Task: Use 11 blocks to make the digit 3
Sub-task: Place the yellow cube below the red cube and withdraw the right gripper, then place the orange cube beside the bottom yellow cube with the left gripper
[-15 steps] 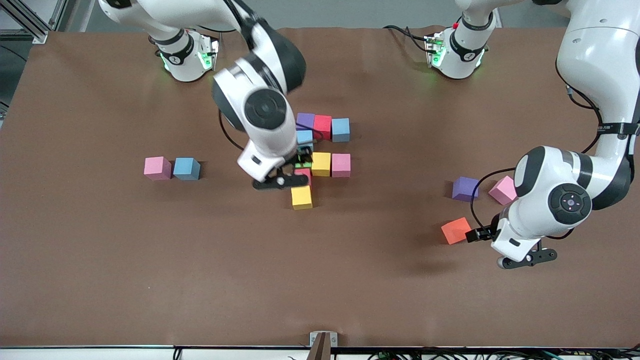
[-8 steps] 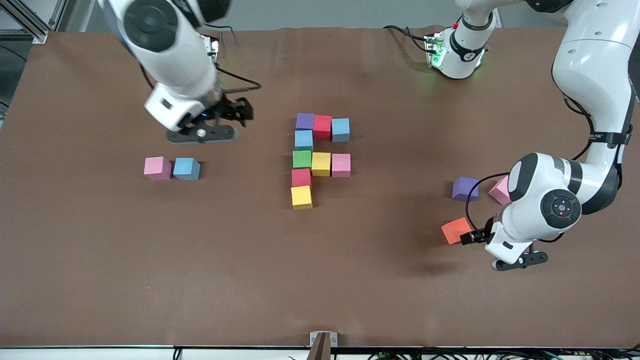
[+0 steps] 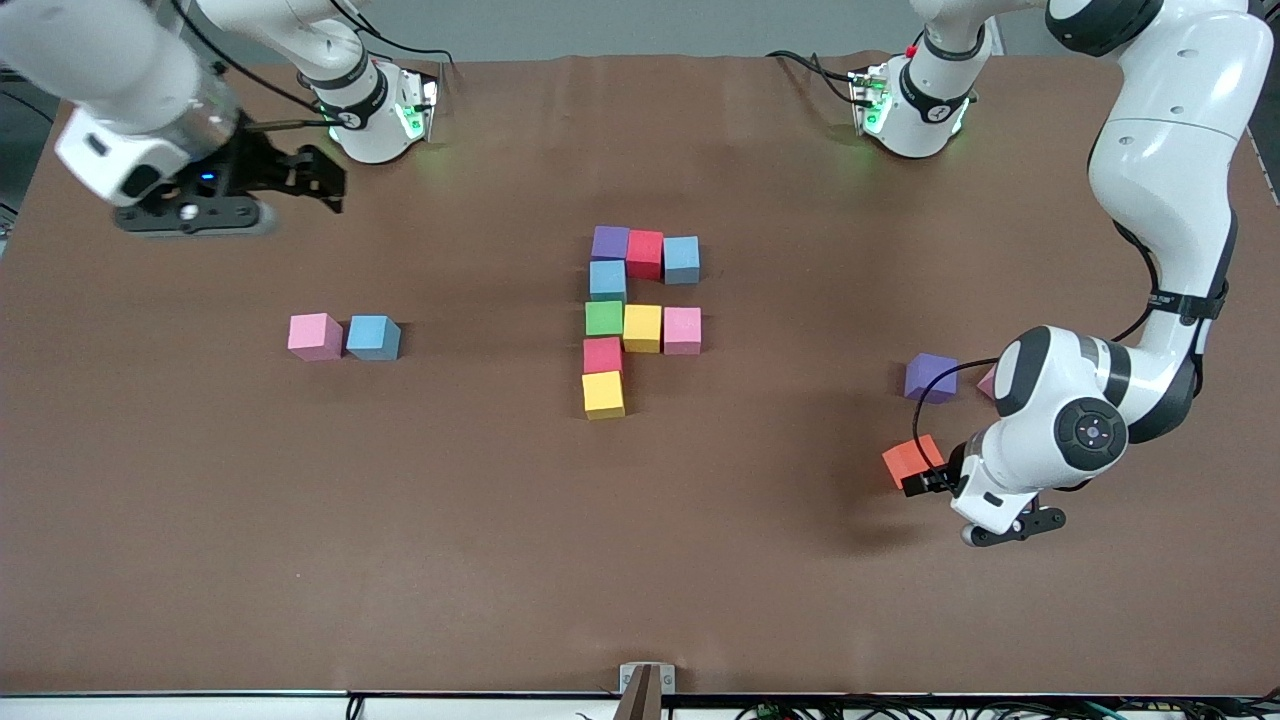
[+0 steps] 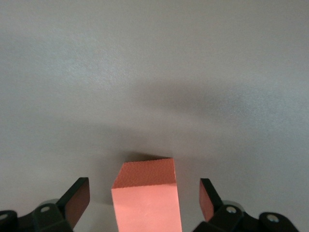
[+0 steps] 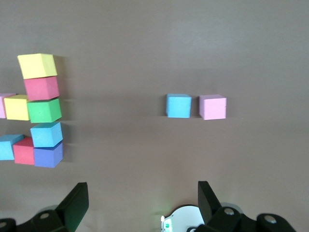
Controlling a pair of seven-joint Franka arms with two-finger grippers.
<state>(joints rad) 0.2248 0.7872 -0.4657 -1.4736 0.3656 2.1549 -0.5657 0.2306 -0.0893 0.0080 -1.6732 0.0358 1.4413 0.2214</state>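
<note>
Nine blocks [image 3: 640,315] form a partial digit mid-table; left gripper [image 4: 144,203], jaws wide, comes down to the orange block [image 4: 146,191] for pickup; right gripper [image 3: 318,176] hovers open and empty near its base-side corner.

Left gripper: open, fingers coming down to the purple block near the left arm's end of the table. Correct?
Not quite. The left gripper is open and coming down to a block, but it is the orange block, not the purple one, as the left wrist view shows. The loose purple block sits apart on the table, untouched.

Nine blocks [image 3: 640,318] touch mid-table; two blocks [image 3: 344,336] sit toward the right arm's end.
</note>
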